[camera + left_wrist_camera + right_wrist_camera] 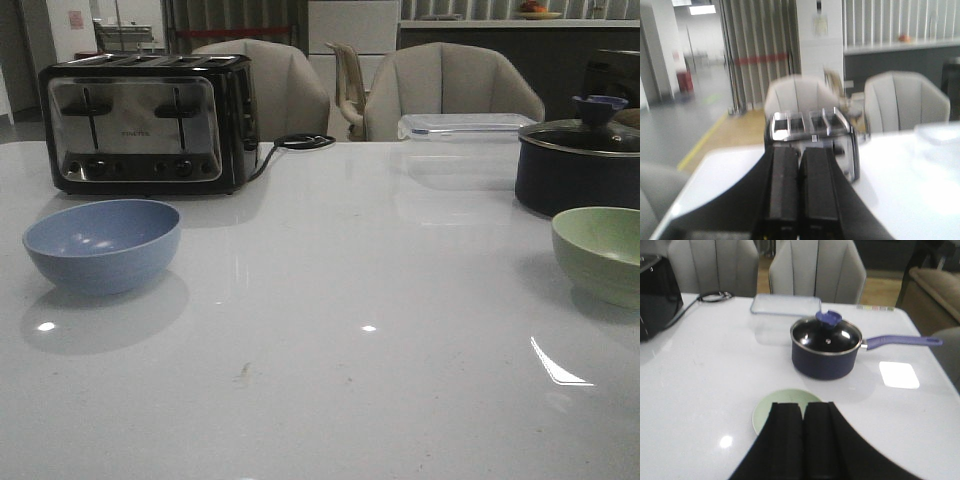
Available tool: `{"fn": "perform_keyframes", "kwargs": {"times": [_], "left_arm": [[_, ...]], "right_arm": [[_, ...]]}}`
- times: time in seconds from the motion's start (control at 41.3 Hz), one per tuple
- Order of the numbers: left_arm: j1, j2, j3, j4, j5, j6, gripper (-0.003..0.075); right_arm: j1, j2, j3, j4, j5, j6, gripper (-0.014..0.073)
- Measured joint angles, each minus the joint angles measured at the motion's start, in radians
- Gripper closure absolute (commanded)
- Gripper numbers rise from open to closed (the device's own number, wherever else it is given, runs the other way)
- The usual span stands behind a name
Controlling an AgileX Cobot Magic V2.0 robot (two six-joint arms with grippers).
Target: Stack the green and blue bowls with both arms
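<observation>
The dusty blue bowl (pixel 102 244) stands upright on the left of the white table, in front of the toaster. The pale green bowl (pixel 603 254) stands at the right edge, in front of the dark pot. Neither arm shows in the front view. My left gripper (pixel 799 149) is shut and empty, held above the table and pointing at the toaster; the blue bowl is out of its view. My right gripper (pixel 803 405) is shut and empty, above the green bowl (pixel 771 407), whose near part its fingers hide.
A chrome and black toaster (pixel 145 120) with its cord (pixel 300 142) stands at the back left. A dark lidded pot (pixel 826 346) with a purple handle stands behind the green bowl. A clear lidded box (pixel 786 305) lies at the far edge. Chairs stand behind the table.
</observation>
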Motion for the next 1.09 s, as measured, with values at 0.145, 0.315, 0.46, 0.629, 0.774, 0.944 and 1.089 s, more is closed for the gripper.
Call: {"fn": "perform_keyframes", "kwargs": {"times": [0.145, 0.315, 0.46, 0.629, 0.774, 0.944, 1.089], "left_arm": [[0.0, 0.114, 0.0, 0.0, 0.11, 0.0, 0.0622], [0.0, 0.226, 0.0, 0.0, 0.162, 0.0, 0.0622], [0.0, 0.297, 0.0, 0.0, 0.19, 0.0, 0.0622], [0.0, 0.363, 0.0, 0.0, 0.192, 0.0, 0.0606], [0.0, 0.404, 0.0, 0.0, 0.192, 0.0, 0.0356], [0.0, 0.417, 0.0, 0.0, 0.192, 0.0, 0.0111], [-0.006, 0.426, 0.0, -0.004, 0.188, 0.0, 0.013]], "right_arm": [[0.0, 0.114, 0.0, 0.0, 0.076, 0.0, 0.0554], [0.0, 0.231, 0.0, 0.0, 0.149, 0.0, 0.0554], [0.0, 0.303, 0.0, 0.0, 0.161, 0.0, 0.0554], [0.0, 0.355, 0.0, 0.0, 0.163, 0.0, 0.0529], [0.0, 0.373, 0.0, -0.002, 0.163, 0.0, 0.0251], [0.0, 0.373, 0.0, -0.008, 0.146, -0.002, 0.0033], [0.0, 0.38, -0.002, -0.011, 0.141, 0.0, 0.0035]]}}
